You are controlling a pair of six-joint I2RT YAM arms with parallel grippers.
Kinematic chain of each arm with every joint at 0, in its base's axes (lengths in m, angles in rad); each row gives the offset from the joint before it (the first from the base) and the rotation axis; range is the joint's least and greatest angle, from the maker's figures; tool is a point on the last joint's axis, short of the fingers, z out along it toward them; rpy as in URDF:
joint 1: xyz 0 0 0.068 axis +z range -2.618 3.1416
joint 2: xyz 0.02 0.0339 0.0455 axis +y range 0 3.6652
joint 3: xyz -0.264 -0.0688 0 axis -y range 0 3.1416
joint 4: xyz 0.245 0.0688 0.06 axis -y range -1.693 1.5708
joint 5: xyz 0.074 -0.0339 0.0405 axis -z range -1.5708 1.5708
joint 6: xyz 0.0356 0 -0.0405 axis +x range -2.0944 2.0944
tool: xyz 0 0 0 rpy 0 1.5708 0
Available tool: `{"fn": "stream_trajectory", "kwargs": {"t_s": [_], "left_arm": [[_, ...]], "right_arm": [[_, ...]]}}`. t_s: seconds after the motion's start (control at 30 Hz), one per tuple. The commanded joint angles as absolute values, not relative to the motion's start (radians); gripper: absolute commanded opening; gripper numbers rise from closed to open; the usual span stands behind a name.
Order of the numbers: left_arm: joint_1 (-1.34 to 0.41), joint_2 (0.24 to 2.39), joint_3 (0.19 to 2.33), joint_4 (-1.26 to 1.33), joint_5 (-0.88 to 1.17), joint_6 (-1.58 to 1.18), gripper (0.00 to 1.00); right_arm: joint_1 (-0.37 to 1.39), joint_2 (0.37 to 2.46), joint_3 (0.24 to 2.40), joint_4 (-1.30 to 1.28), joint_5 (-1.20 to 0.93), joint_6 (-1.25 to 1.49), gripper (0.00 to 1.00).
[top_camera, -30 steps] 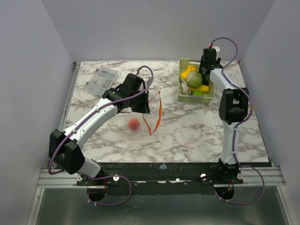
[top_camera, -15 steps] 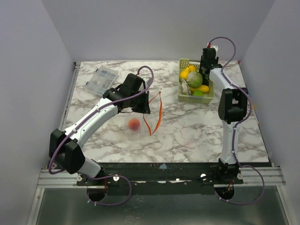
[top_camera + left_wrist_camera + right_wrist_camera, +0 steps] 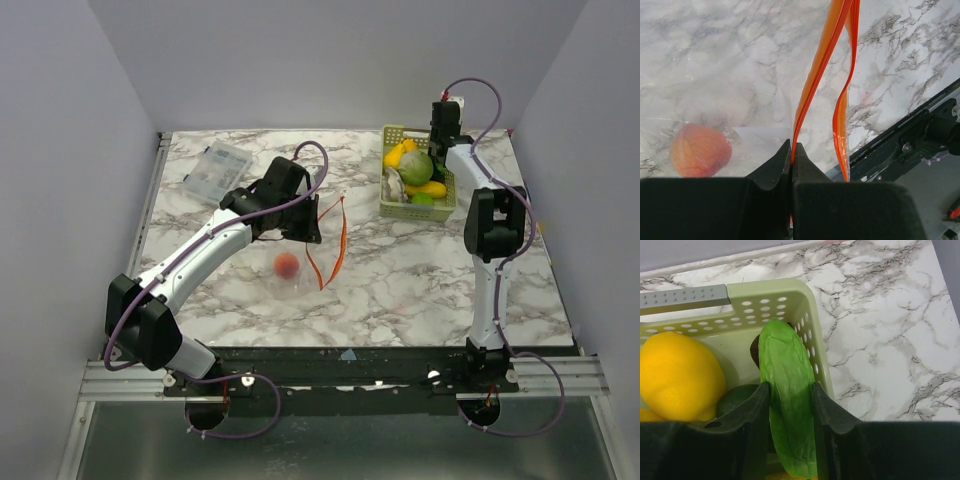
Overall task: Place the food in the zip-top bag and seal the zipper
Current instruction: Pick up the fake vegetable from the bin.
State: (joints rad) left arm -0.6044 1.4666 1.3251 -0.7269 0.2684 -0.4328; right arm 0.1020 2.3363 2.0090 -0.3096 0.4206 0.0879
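The clear zip-top bag (image 3: 300,280) lies mid-table with a red-orange fruit (image 3: 286,264) inside; the fruit also shows in the left wrist view (image 3: 700,150). My left gripper (image 3: 792,147) is shut on the orange-red zipper strip (image 3: 822,55) and holds the mouth (image 3: 335,235) up and open. My right gripper (image 3: 790,390) is over the pale green basket (image 3: 790,290) at the far right, shut on the green cucumber (image 3: 785,365). A yellow lemon (image 3: 680,375) and a dark green piece (image 3: 735,395) lie beside it. In the top view the basket (image 3: 447,200) holds a green round fruit (image 3: 416,168), white garlic (image 3: 392,186) and yellow pieces.
A clear rigid compartment box (image 3: 217,171) lies at the far left of the marble table (image 3: 420,280). Grey walls close the back and sides. The table's dark front rail (image 3: 920,135) shows in the left wrist view.
The right gripper has shifted slightly to the left over the basket. The left arm and the bag have not moved.
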Motion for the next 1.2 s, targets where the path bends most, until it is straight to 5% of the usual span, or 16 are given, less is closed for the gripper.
{"fn": "stream_trajectory", "kwargs": {"t_s": [0.0,0.4,0.6,0.93,1.17], "left_arm": [[-0.604,1.472,1.323,-0.715,0.287,-0.42,0.0],[-0.602,1.489,1.327,-0.717,0.295,-0.42,0.0],[-0.6,1.496,1.331,-0.719,0.297,-0.42,0.0],[-0.592,1.517,1.336,-0.721,0.313,-0.423,0.0],[-0.586,1.536,1.344,-0.728,0.319,-0.424,0.0]], "right_arm": [[0.101,2.334,2.034,-0.388,0.371,0.102,0.27],[0.1,2.042,1.804,-0.342,0.35,0.188,0.0],[0.1,1.846,1.595,-0.306,0.166,0.305,0.0],[0.134,1.46,1.073,0.058,-0.621,0.733,0.0],[0.307,1.295,0.911,0.065,-0.631,0.871,0.0]]}}
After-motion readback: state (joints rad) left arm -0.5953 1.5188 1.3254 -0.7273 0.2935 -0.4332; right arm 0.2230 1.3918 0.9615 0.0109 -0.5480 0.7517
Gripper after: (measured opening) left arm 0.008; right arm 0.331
